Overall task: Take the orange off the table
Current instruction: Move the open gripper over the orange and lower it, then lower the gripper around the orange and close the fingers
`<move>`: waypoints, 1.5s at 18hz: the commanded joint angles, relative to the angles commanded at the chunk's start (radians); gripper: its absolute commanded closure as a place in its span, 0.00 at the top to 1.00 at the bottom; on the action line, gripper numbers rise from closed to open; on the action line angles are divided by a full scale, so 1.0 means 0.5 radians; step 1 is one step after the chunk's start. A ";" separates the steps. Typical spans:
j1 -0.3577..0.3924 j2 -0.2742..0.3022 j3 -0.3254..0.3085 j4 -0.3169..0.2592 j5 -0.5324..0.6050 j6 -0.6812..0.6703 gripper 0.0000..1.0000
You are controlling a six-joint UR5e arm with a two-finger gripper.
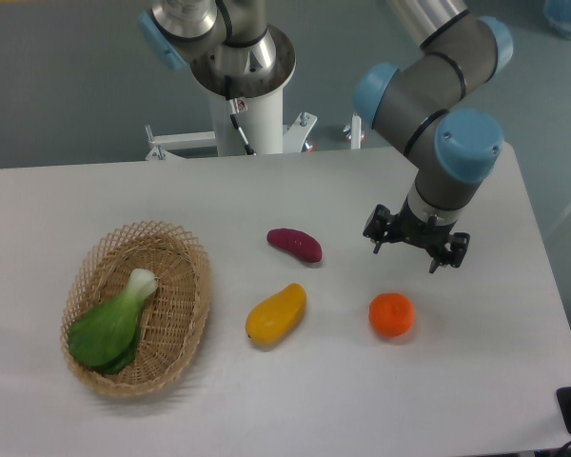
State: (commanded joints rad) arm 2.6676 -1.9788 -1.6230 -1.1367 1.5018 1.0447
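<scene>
A UR5e arm holds its claw (417, 249) spread and empty above the white desk (266, 200), just up-screen of the orange (391, 315), which sits untouched on the desk's right half. Risks from here, by judgement: claw isn't centred over the fruit yet, so a drop w/o lining up could land one finger on top & roll the round fruit away, poss. toward the mango-like yellow fruit (276, 314). A late or off-centre squeeze could squirt it out. Purple sweet potato (294, 244) & wicker basket (162, 238) w/ bok choy (111, 325) lie well apart.
</scene>
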 joint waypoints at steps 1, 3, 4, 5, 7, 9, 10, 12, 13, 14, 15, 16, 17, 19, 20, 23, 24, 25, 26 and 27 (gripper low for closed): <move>-0.015 -0.015 0.000 0.055 0.000 -0.033 1.00; -0.037 -0.064 -0.003 0.205 0.003 -0.104 1.00; -0.061 -0.086 -0.003 0.269 0.003 -0.129 1.00; -0.077 -0.107 -0.015 0.310 0.006 -0.132 1.00; -0.080 -0.123 -0.031 0.313 0.012 -0.144 1.00; -0.098 -0.138 -0.040 0.343 0.015 -0.163 1.00; -0.113 -0.162 -0.043 0.392 0.018 -0.178 1.00; -0.138 -0.187 -0.046 0.457 0.021 -0.202 1.00; -0.138 -0.190 -0.046 0.463 0.025 -0.206 1.00; -0.138 -0.190 -0.052 0.466 0.028 -0.206 1.00; -0.141 -0.193 -0.055 0.469 0.031 -0.206 1.00; -0.141 -0.193 -0.055 0.473 0.037 -0.200 1.00; -0.141 -0.199 -0.055 0.479 0.058 -0.196 1.00; -0.144 -0.221 -0.055 0.534 0.101 -0.196 1.00; -0.162 -0.227 -0.052 0.558 0.123 -0.193 1.00; -0.163 -0.239 -0.049 0.565 0.135 -0.190 1.00; -0.166 -0.245 -0.049 0.580 0.159 -0.193 1.00; -0.169 -0.255 -0.052 0.598 0.184 -0.199 1.00; -0.190 -0.267 -0.052 0.610 0.202 -0.202 1.00; -0.202 -0.270 -0.055 0.629 0.209 -0.203 1.00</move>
State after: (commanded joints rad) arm 2.5664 -2.1138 -1.6505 -0.8223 1.6060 0.9434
